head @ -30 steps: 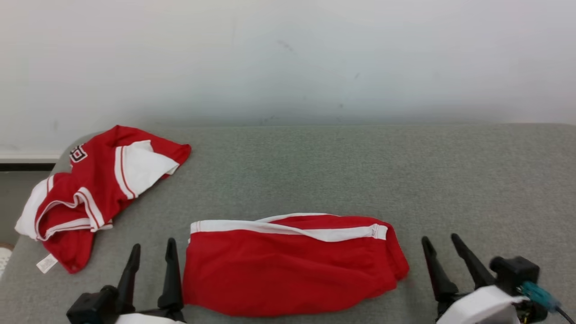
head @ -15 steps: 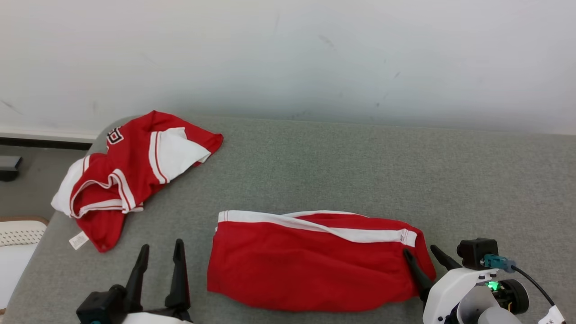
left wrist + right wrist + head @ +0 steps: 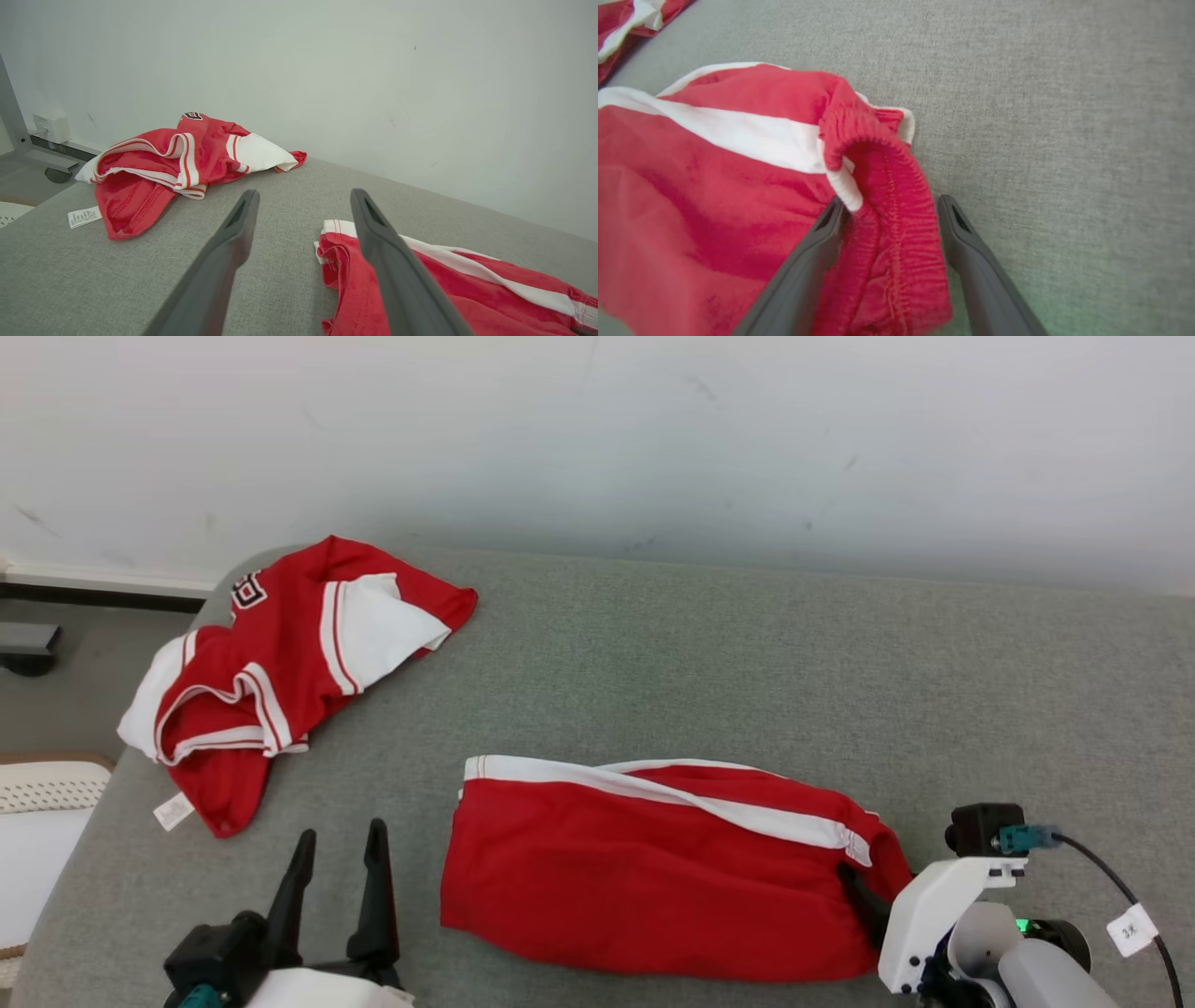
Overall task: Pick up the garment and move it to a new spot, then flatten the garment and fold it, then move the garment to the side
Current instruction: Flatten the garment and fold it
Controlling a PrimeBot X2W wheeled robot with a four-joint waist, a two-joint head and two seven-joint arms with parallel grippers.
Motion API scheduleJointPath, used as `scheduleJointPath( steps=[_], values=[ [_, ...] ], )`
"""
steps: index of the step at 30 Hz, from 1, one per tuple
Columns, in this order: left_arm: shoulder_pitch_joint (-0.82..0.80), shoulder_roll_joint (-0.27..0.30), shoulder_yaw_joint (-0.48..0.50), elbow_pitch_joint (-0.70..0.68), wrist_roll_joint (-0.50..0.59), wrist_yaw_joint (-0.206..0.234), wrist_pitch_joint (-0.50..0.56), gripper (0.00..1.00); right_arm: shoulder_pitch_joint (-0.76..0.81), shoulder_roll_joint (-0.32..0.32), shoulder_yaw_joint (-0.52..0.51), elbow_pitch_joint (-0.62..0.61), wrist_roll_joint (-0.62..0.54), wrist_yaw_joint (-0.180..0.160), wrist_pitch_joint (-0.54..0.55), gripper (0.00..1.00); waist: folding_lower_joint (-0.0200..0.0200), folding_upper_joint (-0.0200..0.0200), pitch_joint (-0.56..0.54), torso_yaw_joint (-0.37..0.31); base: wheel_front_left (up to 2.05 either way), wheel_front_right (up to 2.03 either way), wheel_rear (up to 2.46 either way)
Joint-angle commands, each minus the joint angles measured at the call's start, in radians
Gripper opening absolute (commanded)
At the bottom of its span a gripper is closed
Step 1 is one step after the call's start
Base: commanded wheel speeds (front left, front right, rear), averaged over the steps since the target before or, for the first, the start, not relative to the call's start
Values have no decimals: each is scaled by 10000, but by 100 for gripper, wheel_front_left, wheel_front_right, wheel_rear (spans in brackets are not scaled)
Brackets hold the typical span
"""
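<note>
- Red shorts (image 3: 653, 868): I see them flat on the grey cushion (image 3: 747, 653), long axis left-right, elastic waistband (image 3: 889, 172) pointing right.
- Right gripper (image 3: 892, 201): spread wide astride that waistband.
- Left gripper (image 3: 304, 192): spread, empty, by the other end.

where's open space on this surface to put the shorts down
Widest bare patch: grey surface behind the red shorts, from the crumpled jersey rightward along the wall. A narrower strip runs between jersey and shorts. Crowded: the left corner under the jersey, and the front edge, with shorts, left hand and right hand.
</note>
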Motion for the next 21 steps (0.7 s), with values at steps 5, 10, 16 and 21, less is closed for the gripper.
scheduleJointPath(
  steps=[5,10,16,21],
  values=[
    [-146,9,100,210,170,-112,-1,100,353,372,609,-42,1684,26,1360,0,0,0,24,173,0,0,0],
    [-122,-5,176,354,176,-157,-1,100,101,77,556,-457,2609,-1,1561,0,0,0,-53,211,0,0,0],
    [7,-13,241,464,136,-201,-1,100,-304,-346,103,-728,3440,-9,1608,0,0,0,-220,-19,0,0,0],
    [32,-14,288,465,64,-237,-1,100,-410,-1150,-363,-1053,4031,-9,2090,0,0,0,-254,-352,0,0,0]
  ],
)
